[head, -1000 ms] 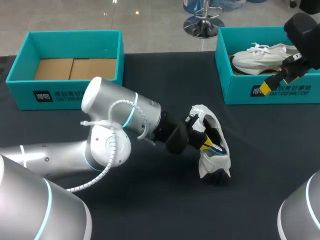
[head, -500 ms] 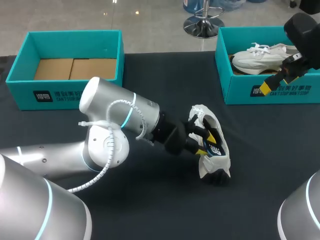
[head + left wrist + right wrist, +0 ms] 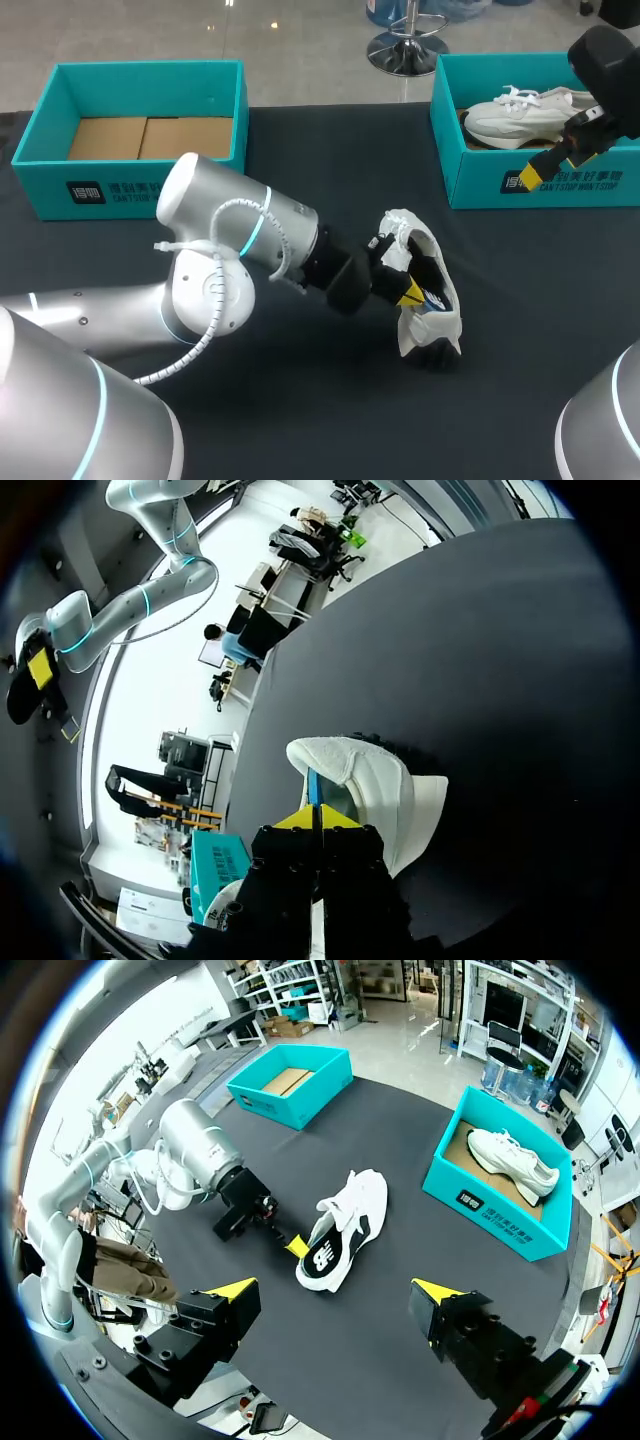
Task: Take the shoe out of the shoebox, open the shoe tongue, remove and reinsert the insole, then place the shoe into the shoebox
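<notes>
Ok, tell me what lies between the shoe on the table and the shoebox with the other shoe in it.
Nothing: bare black table separates the shoe from that shoebox, clearest in the right wrist view.

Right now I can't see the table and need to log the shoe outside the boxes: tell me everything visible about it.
The shoe is a white sneaker with a black side panel, dark lining and white laces, standing upright on the black table. The left jaws are shut on a thin light-blue strip at its opening.
</notes>
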You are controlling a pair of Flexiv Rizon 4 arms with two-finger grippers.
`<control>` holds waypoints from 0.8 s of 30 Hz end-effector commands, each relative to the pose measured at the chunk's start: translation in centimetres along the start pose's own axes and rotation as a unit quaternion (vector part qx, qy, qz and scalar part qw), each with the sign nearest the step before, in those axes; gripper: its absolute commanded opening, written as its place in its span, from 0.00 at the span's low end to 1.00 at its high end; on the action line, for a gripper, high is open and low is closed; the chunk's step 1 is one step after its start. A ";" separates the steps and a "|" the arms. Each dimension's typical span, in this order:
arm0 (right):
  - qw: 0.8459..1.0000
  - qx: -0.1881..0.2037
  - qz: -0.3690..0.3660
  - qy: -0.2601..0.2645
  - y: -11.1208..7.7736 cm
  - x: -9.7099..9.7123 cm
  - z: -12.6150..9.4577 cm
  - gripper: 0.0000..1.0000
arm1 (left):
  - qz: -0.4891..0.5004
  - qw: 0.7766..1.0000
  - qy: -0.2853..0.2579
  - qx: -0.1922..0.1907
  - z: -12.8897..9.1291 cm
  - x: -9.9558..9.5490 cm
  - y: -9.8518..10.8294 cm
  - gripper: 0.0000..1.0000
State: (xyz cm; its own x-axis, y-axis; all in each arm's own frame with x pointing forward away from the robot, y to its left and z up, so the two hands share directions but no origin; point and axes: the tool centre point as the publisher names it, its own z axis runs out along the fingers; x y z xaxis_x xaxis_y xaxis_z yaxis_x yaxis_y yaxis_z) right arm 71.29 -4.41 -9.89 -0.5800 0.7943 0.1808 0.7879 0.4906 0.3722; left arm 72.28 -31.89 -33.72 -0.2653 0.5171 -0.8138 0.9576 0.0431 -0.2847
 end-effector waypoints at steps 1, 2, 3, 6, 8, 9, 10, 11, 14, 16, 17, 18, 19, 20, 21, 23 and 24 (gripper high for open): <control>1.000 0.003 0.001 0.000 0.3 0.0 0.1 1.00 | 0.003 1.000 0.005 0.001 0.3 0.1 0.3 0.00; 1.000 0.003 0.001 0.000 0.3 0.0 0.1 1.00 | 0.003 1.000 0.006 0.001 0.3 0.0 0.4 0.00; 1.000 0.003 0.001 0.000 0.3 0.0 0.1 1.00 | 0.005 1.000 0.008 -0.001 0.4 0.0 0.7 0.00; 1.000 0.003 0.001 0.000 0.3 0.0 0.1 1.00 | 0.006 1.000 0.012 -0.007 0.6 0.0 1.5 0.00; 1.000 0.003 0.001 0.000 0.3 0.0 0.1 1.00 | 0.004 1.000 0.018 -0.010 0.7 0.2 1.8 0.00; 1.000 0.003 0.001 0.000 0.3 0.0 0.1 1.00 | 0.004 1.000 0.020 -0.010 0.8 0.3 1.9 0.00; 1.000 0.003 0.001 0.000 0.3 0.0 0.1 1.00 | 0.005 1.000 0.022 -0.009 0.8 0.4 2.0 0.00; 1.000 0.003 0.001 0.000 0.3 0.0 0.1 1.00 | 0.005 1.000 0.023 -0.008 0.8 0.4 1.9 0.00; 1.000 0.003 0.001 0.000 0.3 0.0 0.1 1.00 | 0.006 1.000 0.026 -0.005 0.8 0.5 1.8 0.00; 1.000 0.003 0.001 0.000 0.3 0.0 0.1 1.00 | 0.006 1.000 0.023 -0.002 0.5 0.2 1.6 0.00; 1.000 0.003 0.001 0.000 0.3 0.0 0.1 1.00 | 0.005 1.000 0.022 -0.001 0.4 0.2 1.7 0.00; 1.000 0.003 0.001 0.000 0.3 0.0 0.1 1.00 | 0.005 1.000 0.021 0.001 0.2 0.0 1.6 0.00; 1.000 0.003 0.001 0.000 0.3 0.0 0.1 1.00 | 0.004 1.000 0.019 0.005 -0.1 -0.2 1.6 0.00; 1.000 0.003 0.001 0.000 0.3 0.0 0.1 1.00 | 0.002 1.000 0.020 0.010 -0.3 -0.3 1.6 0.00; 1.000 0.003 0.001 0.000 0.3 0.0 0.1 1.00 | 0.003 0.999 0.026 0.022 -0.7 -0.4 1.4 0.00; 1.000 0.003 0.001 0.000 0.3 0.0 0.1 1.00 | 0.006 0.999 0.033 0.036 -1.1 -0.5 1.3 0.00; 1.000 0.003 0.001 0.000 0.3 0.0 0.1 1.00 | 0.007 0.998 0.043 0.046 -1.4 -0.5 1.3 0.07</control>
State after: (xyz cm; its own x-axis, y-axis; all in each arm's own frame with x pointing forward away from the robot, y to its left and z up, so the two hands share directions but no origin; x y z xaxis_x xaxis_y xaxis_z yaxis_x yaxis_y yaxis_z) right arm 71.29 -4.41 -9.89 -0.5800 0.7943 0.1808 0.7879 0.4906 0.3722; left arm 73.09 -32.08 -33.94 -0.2484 0.5601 -0.7903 0.9522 -0.0087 -0.3055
